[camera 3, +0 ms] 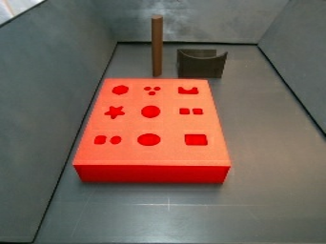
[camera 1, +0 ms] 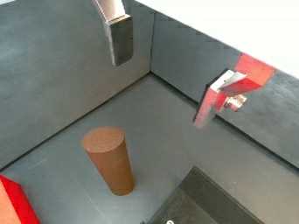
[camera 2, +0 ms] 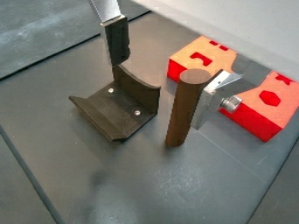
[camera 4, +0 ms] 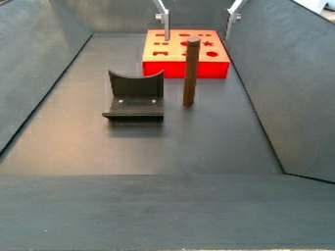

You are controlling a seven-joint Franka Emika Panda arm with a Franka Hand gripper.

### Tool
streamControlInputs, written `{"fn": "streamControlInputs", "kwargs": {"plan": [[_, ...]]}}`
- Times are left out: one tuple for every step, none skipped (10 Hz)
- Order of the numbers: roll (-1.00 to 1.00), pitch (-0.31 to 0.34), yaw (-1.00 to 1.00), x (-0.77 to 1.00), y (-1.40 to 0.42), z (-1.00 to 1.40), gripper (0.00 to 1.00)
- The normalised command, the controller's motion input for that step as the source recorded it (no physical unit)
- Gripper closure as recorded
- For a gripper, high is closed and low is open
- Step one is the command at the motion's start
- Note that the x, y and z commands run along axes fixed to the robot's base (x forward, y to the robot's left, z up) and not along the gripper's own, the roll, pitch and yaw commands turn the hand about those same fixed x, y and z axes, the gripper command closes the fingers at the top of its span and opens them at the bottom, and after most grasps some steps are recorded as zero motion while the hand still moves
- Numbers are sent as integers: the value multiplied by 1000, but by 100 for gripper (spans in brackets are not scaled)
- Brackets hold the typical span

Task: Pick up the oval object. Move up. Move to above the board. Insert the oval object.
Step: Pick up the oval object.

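The oval object is a slender brown peg (camera 4: 190,74) that stands upright on the dark floor, also seen in a side view (camera 3: 156,45) and in both wrist views (camera 1: 107,162) (camera 2: 183,109). It stands just off one end of the board (camera 3: 151,124), a flat red block with shaped holes (camera 4: 170,57). My gripper (camera 4: 199,18) hangs high over the floor near the peg, open, with nothing between its fingers (camera 1: 117,39). In a wrist view the peg stands close to one silver finger (camera 2: 215,96) without touching it, and the gripper (camera 2: 160,87) is well above the floor.
The fixture (camera 4: 135,98), a dark L-shaped bracket on a base plate, stands on the floor beside the peg (camera 2: 117,109) (camera 3: 201,63). Grey walls (camera 4: 53,59) enclose the floor on the sides. A corner of the red board (camera 1: 12,203) shows in a wrist view.
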Motion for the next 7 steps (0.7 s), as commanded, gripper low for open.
{"fn": "streamControlInputs", "kwargs": {"plan": [[30, 0, 0, -63, 0, -43, 0], [197, 116, -874, -177, -49, -49, 0], [186, 84, -931, -137, -49, -69, 0], [140, 49, -974, -86, -26, -60, 0], [99, 23, -994, -40, -29, -40, 0], [40, 0, -997, 0, -66, 0, 0], [0, 0, -974, 0, -146, 0, 0]]}}
